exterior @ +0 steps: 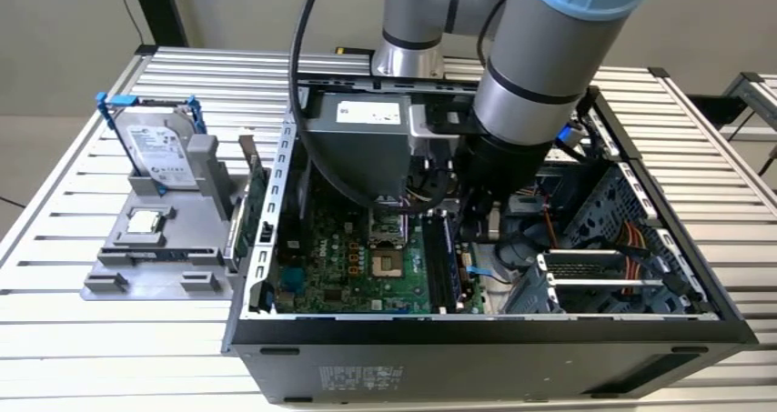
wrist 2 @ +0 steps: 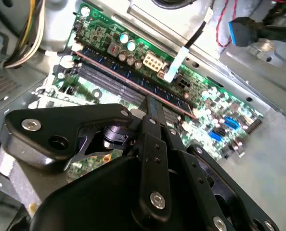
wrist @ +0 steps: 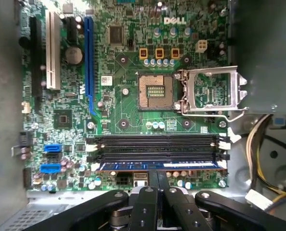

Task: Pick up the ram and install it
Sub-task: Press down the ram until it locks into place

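Ram (wrist: 157,165) seated edge-on in the outermost memory slot of the motherboard (wrist: 128,115), my end effector (wrist: 157,185) closed on its middle.
It reads as a long thin blue-green strip in the first wrist view; the second wrist view (wrist 2: 133,79) shows its coppery top edge running the slot's length. The exterior view adds the open computer case (exterior: 486,330) on the bench (exterior: 97,339) and the hard drive (exterior: 158,153) upright in a grey fixture.

**Ram standing in the slot row**

I see the ram (wrist: 157,165) as a long, thin, dark blue stick, standing on edge along the memory slots, on the side farthest from the processor socket. In the second wrist view the ram (wrist 2: 133,79) shows its top edge, running from ten o'clock to four o'clock.
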You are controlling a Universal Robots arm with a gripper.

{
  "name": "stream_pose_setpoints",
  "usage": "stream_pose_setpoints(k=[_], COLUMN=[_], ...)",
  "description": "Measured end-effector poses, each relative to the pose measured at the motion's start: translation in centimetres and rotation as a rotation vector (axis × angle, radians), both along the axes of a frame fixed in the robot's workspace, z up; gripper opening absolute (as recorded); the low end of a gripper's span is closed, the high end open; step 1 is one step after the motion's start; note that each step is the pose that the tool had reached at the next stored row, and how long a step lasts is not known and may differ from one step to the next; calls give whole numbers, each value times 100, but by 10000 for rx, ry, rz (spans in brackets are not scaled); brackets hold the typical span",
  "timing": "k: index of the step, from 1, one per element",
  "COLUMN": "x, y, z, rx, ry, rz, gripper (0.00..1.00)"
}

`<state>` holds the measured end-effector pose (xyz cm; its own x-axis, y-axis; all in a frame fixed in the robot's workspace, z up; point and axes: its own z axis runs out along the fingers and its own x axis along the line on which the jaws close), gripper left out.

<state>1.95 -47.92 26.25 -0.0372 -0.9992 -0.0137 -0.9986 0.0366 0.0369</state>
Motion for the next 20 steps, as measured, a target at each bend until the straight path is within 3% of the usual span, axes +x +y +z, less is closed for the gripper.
stream_pose_setpoints(k=[20], x=[0], y=[0], z=[242], rx=[-61], ry=[5], rz=[13], gripper=[0])
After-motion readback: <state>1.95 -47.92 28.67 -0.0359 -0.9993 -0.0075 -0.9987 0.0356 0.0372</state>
